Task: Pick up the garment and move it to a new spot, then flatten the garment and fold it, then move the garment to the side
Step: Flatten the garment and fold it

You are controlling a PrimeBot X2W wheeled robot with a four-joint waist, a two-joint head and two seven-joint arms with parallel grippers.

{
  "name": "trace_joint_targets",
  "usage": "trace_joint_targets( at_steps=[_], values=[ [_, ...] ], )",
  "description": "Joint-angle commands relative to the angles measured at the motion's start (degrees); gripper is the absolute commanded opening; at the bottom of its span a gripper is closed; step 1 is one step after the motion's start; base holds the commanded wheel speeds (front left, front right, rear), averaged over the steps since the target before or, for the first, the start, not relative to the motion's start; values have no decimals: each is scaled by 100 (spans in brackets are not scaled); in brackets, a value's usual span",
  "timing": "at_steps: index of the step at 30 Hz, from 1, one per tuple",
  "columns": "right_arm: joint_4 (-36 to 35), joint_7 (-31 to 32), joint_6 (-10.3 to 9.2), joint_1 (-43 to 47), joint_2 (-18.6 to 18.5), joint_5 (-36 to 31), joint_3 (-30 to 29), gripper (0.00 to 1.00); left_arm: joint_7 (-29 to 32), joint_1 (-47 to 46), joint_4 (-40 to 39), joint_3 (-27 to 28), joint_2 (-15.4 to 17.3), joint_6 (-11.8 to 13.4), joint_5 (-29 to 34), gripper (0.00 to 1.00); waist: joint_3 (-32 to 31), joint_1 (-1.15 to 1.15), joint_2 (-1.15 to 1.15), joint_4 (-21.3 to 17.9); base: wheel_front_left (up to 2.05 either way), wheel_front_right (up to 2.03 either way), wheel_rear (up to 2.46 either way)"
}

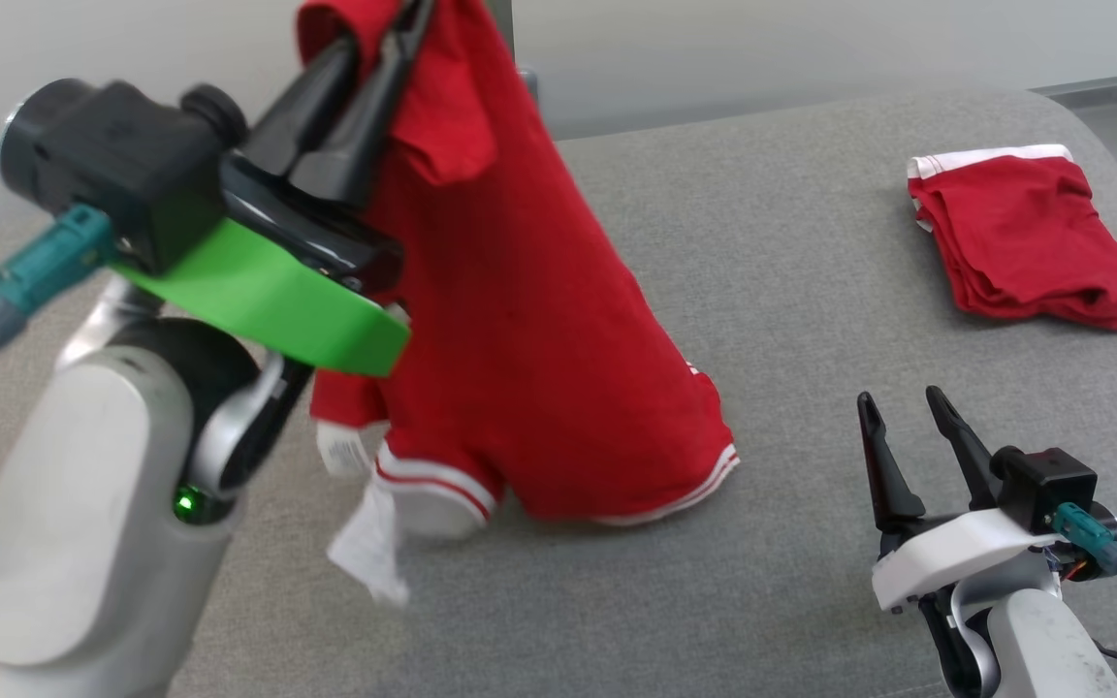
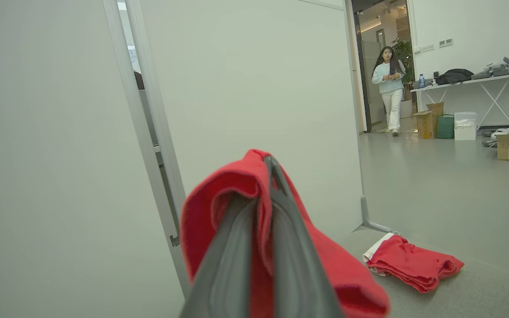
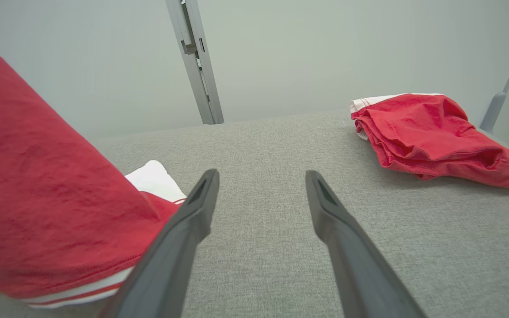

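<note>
Left gripper (image 1: pixel 392 34), held high, pinches the red shirt (image 1: pixel 520 339) so it hangs below the fingers (image 1: pixel 355 116), hem touching the grey surface (image 1: pixel 791 320); right gripper (image 1: pixel 900 405) sits beside the hem, wide and empty, free to help.

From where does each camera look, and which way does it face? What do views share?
Head view: on the head, looking down at the grey surface; left gripper shut on the hanging garment, right gripper open.
Left wrist view: on that wrist, facing a partition, a person beyond; own shut fingers.
Right wrist view: low, facing across the surface; own open fingers.
Shared: the folded red garment.
</note>
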Motion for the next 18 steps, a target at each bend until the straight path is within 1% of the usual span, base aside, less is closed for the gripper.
trace_joint_targets(
  at_steps=[1,5,11,16,18],
  values=[
    [-17,-26,-9,10,-19,-11,11,100,12,-26,160,113,83,58,-56,0,30,0,0,-11,0,0,0],
    [-54,-26,-9,-30,-19,-10,51,100,-80,154,833,408,286,115,-158,0,126,0,0,-47,0,0,0],
    [-88,-26,-9,-117,-19,-45,117,100,-450,369,2280,954,563,210,-387,0,330,0,0,-134,0,0,0],
    [-167,-26,-9,-216,-19,-95,177,100,-788,463,3432,1182,817,266,-297,0,521,0,0,-226,0,0,0],
    [-180,-26,-9,-242,-18,-118,209,100,-883,457,3850,1208,913,230,-266,0,598,0,0,-261,0,0,0]
  ],
)
